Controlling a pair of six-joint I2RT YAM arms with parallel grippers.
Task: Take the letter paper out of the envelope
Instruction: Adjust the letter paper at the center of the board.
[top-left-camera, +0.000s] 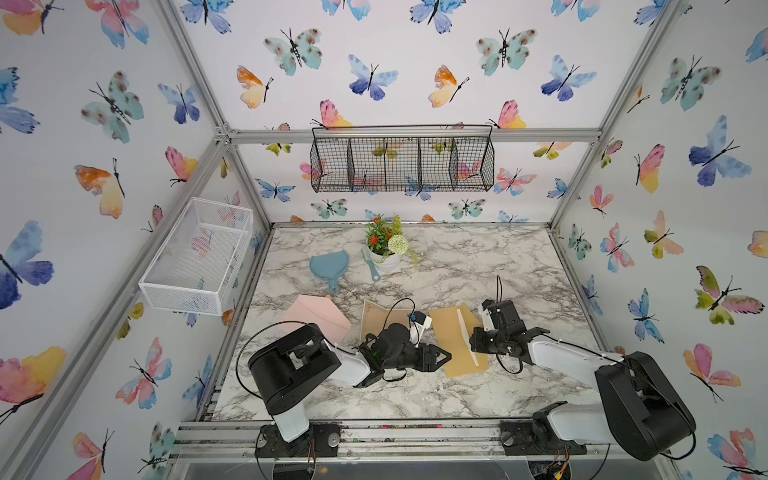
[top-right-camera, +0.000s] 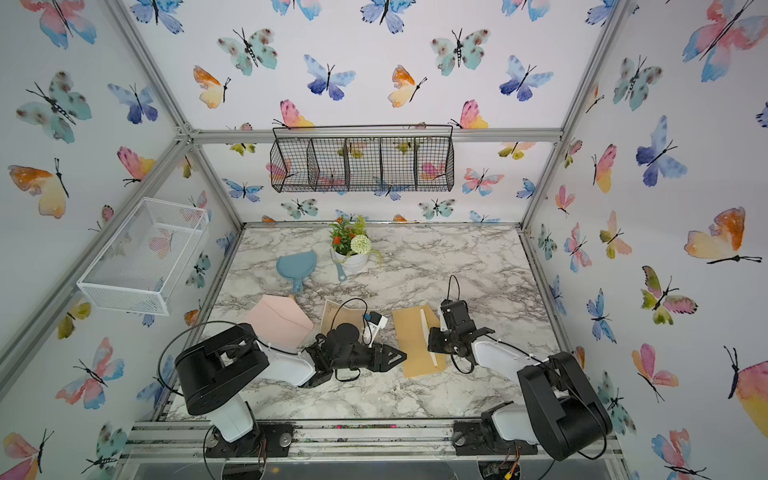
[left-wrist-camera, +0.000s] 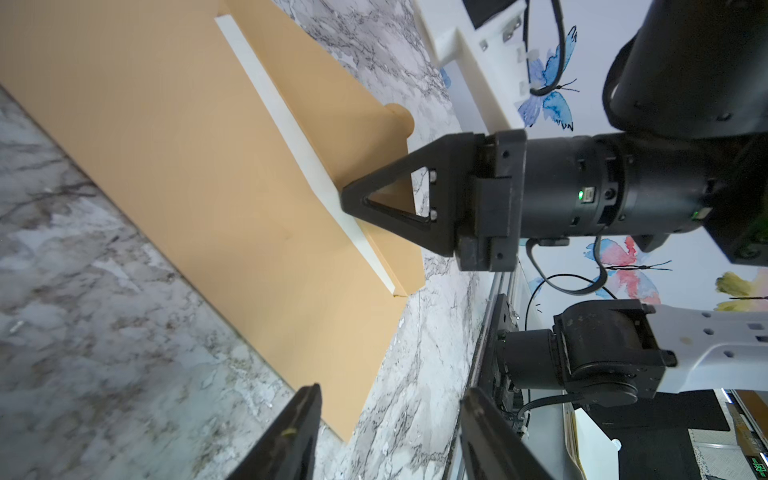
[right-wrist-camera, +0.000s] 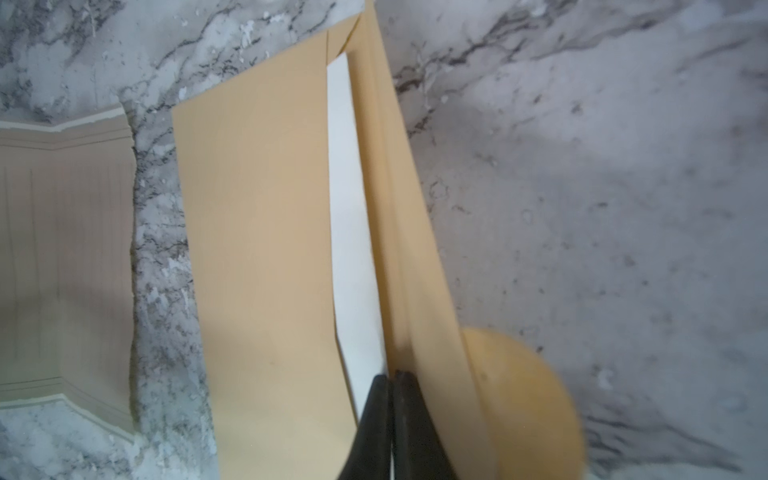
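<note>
The far right part of the surface (top-left-camera: 498, 257) is bare and passable. On the far side, left of the middle, stand a blue dustpan (top-left-camera: 329, 265), a brush (top-left-camera: 373, 270) and a flower pot (top-left-camera: 386, 262). The near strip before the tan envelope (top-left-camera: 451, 332) is free. The left arm (top-left-camera: 291, 365) and right arm (top-left-camera: 565, 357) flank this envelope closely; a pink envelope (top-left-camera: 316, 318) lies beside the left arm.

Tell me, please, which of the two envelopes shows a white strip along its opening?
The tan envelope bears the white strip; the pink envelope shows none.
</note>
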